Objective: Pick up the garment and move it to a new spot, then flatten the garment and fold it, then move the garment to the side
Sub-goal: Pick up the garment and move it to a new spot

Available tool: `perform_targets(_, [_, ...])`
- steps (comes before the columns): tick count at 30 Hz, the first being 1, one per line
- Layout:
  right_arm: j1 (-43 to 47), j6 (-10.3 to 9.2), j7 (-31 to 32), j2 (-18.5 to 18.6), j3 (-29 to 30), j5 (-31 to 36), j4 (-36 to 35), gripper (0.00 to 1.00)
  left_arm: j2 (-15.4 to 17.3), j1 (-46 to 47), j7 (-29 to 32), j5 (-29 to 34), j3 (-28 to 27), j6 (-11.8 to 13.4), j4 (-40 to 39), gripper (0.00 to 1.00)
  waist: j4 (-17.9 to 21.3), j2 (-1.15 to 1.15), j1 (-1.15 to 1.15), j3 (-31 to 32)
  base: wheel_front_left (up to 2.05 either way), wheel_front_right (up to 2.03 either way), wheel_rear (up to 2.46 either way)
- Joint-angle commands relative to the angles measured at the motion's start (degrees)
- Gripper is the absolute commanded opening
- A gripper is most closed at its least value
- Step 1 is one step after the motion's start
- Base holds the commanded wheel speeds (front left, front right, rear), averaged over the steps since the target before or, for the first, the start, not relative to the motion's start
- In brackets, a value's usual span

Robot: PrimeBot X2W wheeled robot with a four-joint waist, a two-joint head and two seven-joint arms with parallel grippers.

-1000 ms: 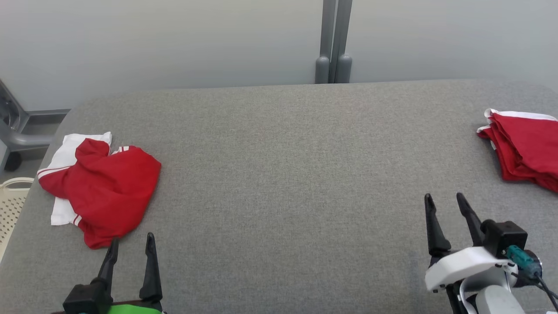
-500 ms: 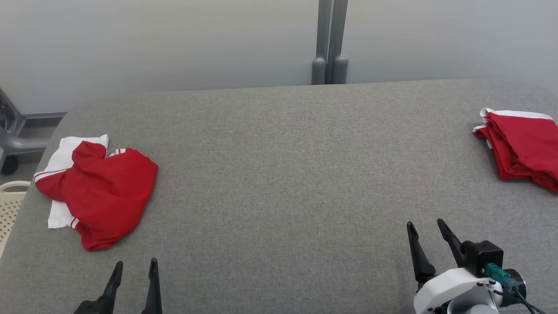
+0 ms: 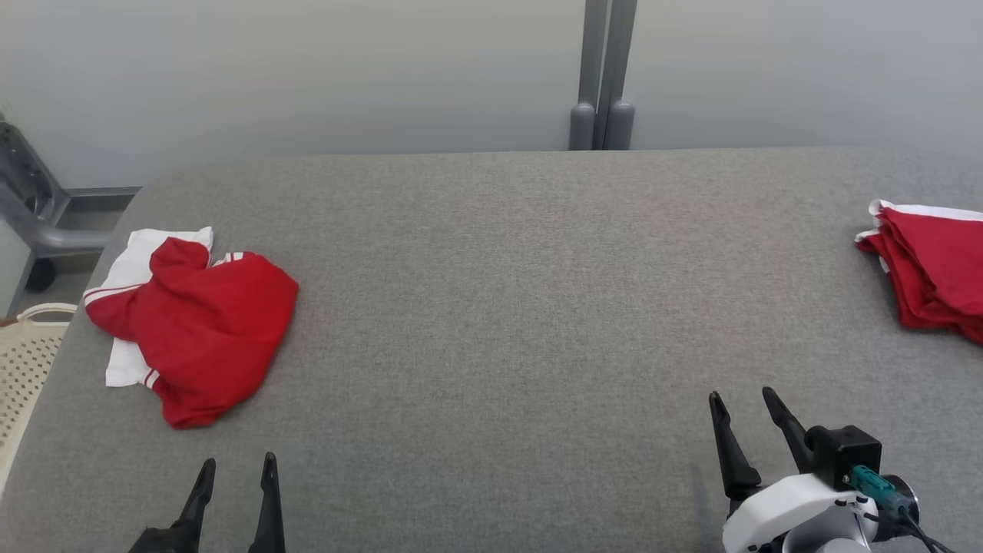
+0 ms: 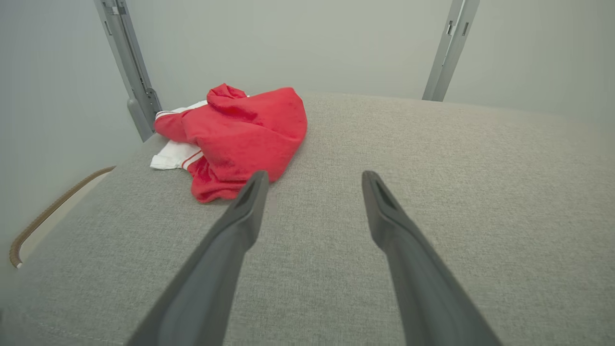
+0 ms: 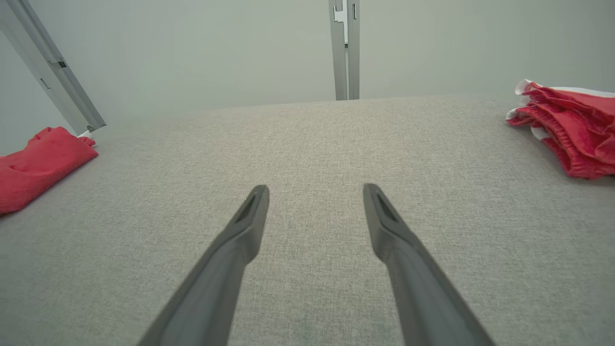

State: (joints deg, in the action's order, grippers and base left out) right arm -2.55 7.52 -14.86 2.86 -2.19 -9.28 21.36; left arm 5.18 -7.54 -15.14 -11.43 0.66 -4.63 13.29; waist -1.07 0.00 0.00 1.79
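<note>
A wide grey padded table (image 3: 499, 307) carries everything here. The garment (image 3: 196, 330), red with white panels and thin stripes, lies crumpled in a loose heap near the table's left end, a little in from that edge and about midway between the table's near side and its far one. The left gripper (image 3: 238, 461) hovers over the table's near left part, its two dark fingers spread wide with nothing between them. The head view shows a strip of bare table between it and the heap. The right gripper (image 3: 742, 393) hangs over the table's near right part, jaws likewise wide apart and empty, well away from the garment. At the table's right end lies a folded pile of red cloth (image 3: 933, 273) with a white edge, partly cut off by the frame. Beyond the table's left end stands a pale perforated basket (image 3: 27, 361), and behind the table's far edge a grey post (image 3: 603, 77) rises against a plain wall.
</note>
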Motion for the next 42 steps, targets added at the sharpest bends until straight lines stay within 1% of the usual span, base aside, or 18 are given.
perform_targets(1, [1.0,-0.07,-0.3,0.1,-0.3,-0.2,-0.2,1.0,0.0,0.7,0.0,0.3,-0.3,-0.3,0.0,1.0,-1.6,0.0,0.0,0.0,0.0,0.0,0.0])
perform_targets(15, [1.1,-0.07,-0.3,0.1,-3.0,-2.6,0.6,1.0,0.8,-0.9,0.0,0.9,-1.2,-0.8,0.5,1.0,-12.4,0.0,0.0,0.2,0.0,0.0,0.0])
perform_targets(24, [1.2,-0.07,-0.3,0.1,-4.2,-3.4,0.7,1.0,1.3,-1.1,0.0,0.6,-0.6,-0.8,1.8,1.0,-18.5,0.0,0.0,0.4,0.0,0.0,0.0])
perform_targets(33, [1.2,-0.07,-0.3,0.1,-5.6,-4.3,0.7,1.0,2.2,-0.8,0.0,-0.2,-0.6,-0.9,2.6,1.0,-21.7,0.0,0.0,0.6,0.0,0.0,0.0])
perform_targets(42, [1.3,-0.07,-0.3,0.1,-6.0,-4.5,1.2,1.0,2.3,-1.5,0.0,-0.4,-0.1,-0.5,2.6,1.0,-22.7,0.0,0.0,1.1,0.0,0.0,0.0])
